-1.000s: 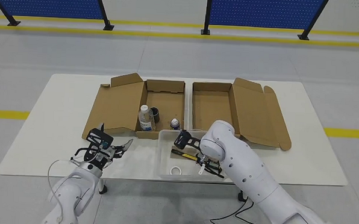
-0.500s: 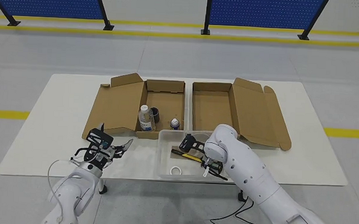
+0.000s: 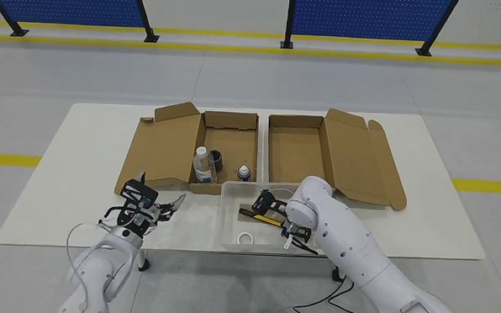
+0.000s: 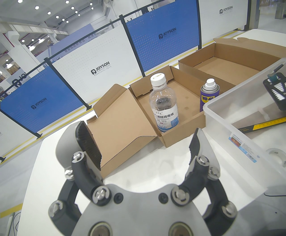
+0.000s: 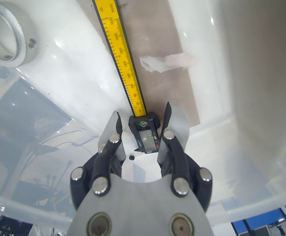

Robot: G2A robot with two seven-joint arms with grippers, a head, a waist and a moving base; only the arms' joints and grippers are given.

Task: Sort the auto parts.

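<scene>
A digital caliper (image 5: 125, 58) with a yellow scale lies in the clear plastic bin (image 3: 230, 189). My right gripper (image 5: 143, 118) is down in the bin, open, with its fingers on either side of the caliper's black display head. In the top view the caliper (image 3: 255, 214) lies across the bin under the right gripper (image 3: 277, 218). A silver ring (image 5: 11, 40) rests on the bin floor beside the caliper. My left gripper (image 4: 140, 131) hangs open and empty above the table near its front edge, to the left of the bin (image 4: 234, 125).
The left cardboard box (image 3: 235, 122) holds a clear bottle (image 4: 163, 107), a blue spray can (image 4: 209, 93) and a dark round part (image 3: 217, 160). The right cardboard box (image 3: 294, 150) stands open behind the bin. Bare table (image 3: 82, 166) lies to the left.
My right gripper has shifted slightly to the right inside the bin, over the caliper's head. The left arm has kept still.
</scene>
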